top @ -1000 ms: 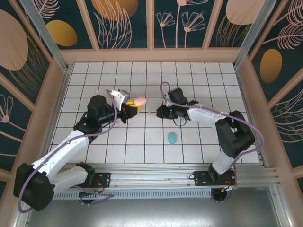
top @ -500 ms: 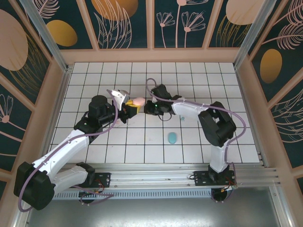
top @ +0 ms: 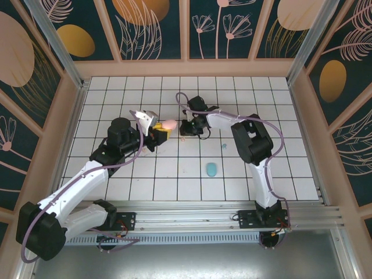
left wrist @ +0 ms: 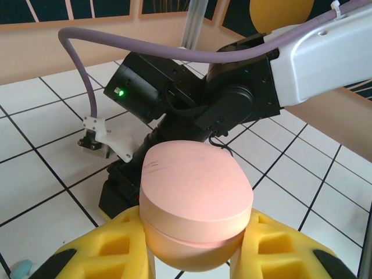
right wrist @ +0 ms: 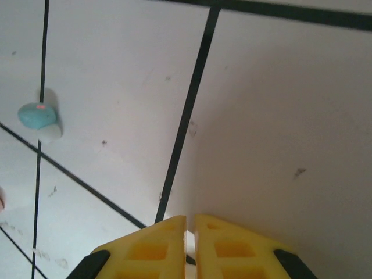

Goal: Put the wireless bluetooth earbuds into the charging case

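L arm [top: 87, 174] stretched fwd, L fingers [top: 165, 129] pinching pink case [left wrist: 195, 192] above worktop [top: 116, 93]. R arm [top: 256, 145] bent across toward pink case, R fingers [right wrist: 190, 235] pressed together.

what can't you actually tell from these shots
- Right wrist view: the right fingers are nearly closed; the pale sliver between them is too small to identify.
- Right wrist view: a pink bit is cut off by the left edge.
- Left wrist view: the underside of the pink case is hidden by the left fingers.
- Left wrist view: a light blue bit is cut off by the bottom edge.
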Action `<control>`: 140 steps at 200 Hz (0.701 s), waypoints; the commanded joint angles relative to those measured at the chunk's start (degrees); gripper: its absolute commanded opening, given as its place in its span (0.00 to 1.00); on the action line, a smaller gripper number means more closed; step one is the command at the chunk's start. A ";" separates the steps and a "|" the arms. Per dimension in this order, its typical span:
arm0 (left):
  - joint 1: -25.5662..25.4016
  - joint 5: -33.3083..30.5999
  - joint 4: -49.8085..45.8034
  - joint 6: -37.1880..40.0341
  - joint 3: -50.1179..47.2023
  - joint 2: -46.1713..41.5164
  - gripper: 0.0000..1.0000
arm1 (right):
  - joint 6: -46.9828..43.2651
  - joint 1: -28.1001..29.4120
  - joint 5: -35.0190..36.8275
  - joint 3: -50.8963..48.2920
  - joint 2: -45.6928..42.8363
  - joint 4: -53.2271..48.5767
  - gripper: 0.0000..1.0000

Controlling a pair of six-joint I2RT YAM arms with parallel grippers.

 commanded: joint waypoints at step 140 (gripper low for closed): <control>0.45 0.56 0.31 -0.20 -1.20 -2.63 0.00 | 4.51 2.07 -0.35 -19.01 -11.19 0.19 0.10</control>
